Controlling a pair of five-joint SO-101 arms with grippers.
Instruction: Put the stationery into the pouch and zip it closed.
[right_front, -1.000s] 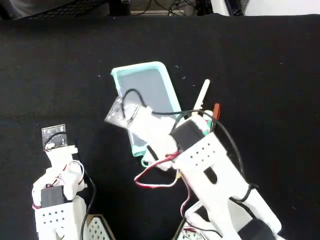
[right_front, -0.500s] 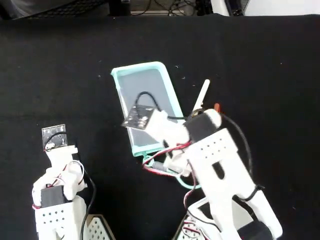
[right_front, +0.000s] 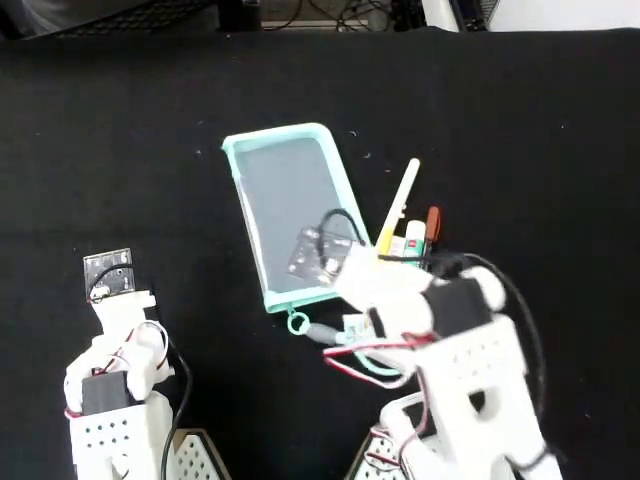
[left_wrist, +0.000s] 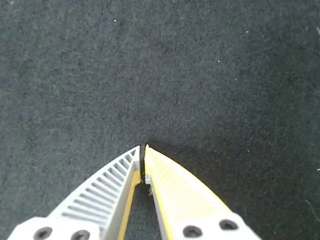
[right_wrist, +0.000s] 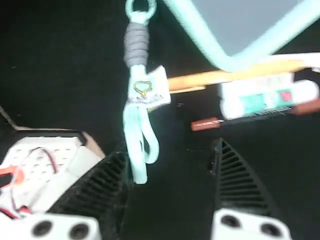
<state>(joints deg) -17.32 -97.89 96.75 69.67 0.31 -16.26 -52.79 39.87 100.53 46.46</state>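
The teal pouch (right_front: 290, 205) with a grey window lies flat mid-table. Its zipper strap (right_front: 300, 322) trails from the near corner. In the right wrist view the strap (right_wrist: 141, 95), with a grey cord and a white tag, hangs beside the pouch's corner (right_wrist: 235, 35). Stationery lies loose along the pouch's right side: a pale stick (right_front: 404, 190), a red pen (right_front: 432, 222), an orange pencil (right_wrist: 225, 77) and a white-green tube (right_wrist: 265, 97). My right gripper (right_wrist: 170, 150) stands open, held above the strap's teal loop. My left gripper (left_wrist: 145, 148) rests shut on bare cloth, empty.
Black cloth covers the table (right_front: 520, 120). The left arm (right_front: 115, 340) sits at the near left, well apart from the pouch. The right arm (right_front: 460, 340) rises from the near right, and its red and white cables (right_front: 345, 362) hang close to the strap.
The right arm has drawn back from over the pouch toward the near edge, uncovering the pouch's window and strap. The left arm has kept still.
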